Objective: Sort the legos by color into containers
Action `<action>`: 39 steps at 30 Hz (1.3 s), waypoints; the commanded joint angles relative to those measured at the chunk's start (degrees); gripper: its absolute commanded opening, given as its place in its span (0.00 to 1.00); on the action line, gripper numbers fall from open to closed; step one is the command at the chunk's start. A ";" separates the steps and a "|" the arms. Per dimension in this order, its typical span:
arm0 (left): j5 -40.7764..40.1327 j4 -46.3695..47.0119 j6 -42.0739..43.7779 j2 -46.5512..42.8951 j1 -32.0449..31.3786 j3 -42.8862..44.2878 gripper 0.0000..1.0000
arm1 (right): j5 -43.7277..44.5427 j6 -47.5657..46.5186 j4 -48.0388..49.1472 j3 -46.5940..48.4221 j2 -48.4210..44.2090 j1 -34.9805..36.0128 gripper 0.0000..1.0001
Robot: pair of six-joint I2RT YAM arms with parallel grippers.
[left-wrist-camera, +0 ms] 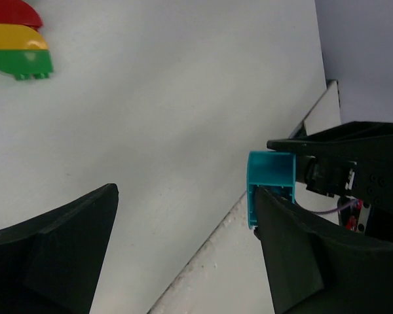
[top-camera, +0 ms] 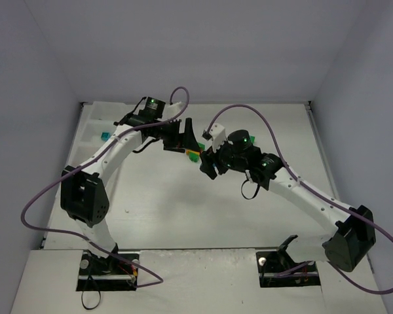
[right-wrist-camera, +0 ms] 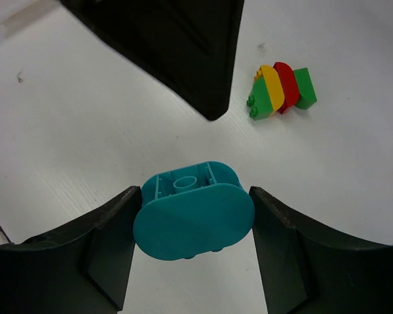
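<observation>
Between right fingers (right-wrist-camera: 85,255), teal brick (right-wrist-camera: 193,222) crosswise.

Plain white tabletop (top-camera: 183,216), a few scuffs on it. A long see-through white tray (top-camera: 93,121) lies at the far left corner, teal brick (top-camera: 105,136) sitting in it, can't tell which compartment. Well to the right of the tray, around mid-table, a little green-yellow-red-green lego clump (right-wrist-camera: 278,91) is lying on the bare surface.

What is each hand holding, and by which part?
The right hand grips a teal brick by its two rounded ends. The left hand is open and holds nothing.
</observation>
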 commanded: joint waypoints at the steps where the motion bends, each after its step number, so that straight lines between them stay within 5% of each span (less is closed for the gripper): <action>1: 6.76 -1.47 0.28 -2.62 -2.32 2.79 0.78 | 3.64 -1.65 1.68 0.66 -3.22 0.79 0.00; 26: 12.04 0.03 -1.66 0.80 -6.72 5.42 0.78 | 6.80 -3.32 1.24 1.19 -1.02 1.76 0.00; 35: 11.69 5.72 -4.90 2.13 -8.31 4.46 0.70 | 5.66 -2.53 1.50 1.98 -0.41 1.76 0.00; 39: 11.69 9.33 -6.49 1.86 -8.31 4.01 0.57 | 5.48 -2.09 1.59 1.80 -0.49 1.76 0.00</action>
